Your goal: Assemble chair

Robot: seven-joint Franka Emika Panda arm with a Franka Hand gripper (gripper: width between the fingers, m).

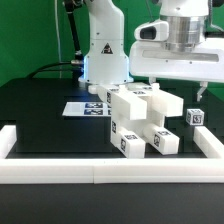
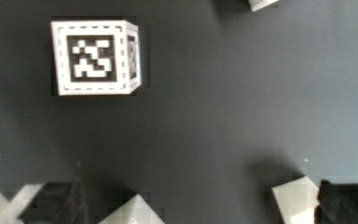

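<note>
matte black table (image 1: pixel 40 112) bears chunky white tagged chair blocks (image 1: pixel 138 118).

no readable text, only coded square tags (image 2: pixel 92 57) on chair pieces (image 1: pixel 138 118)

Bright, even light covers the matte black surface (image 1: pixel 40 105). Chunky white plastic chair pieces (image 1: pixel 140 118) on it look washed-out and soft.

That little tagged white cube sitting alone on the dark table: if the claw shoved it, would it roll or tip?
The small cube has flat faces and square edges, so it would probably slide, not roll. It looks as wide as tall, so tipping seems unlikely. Its smooth plastic look suggests it may skid easily on the black table.
</note>
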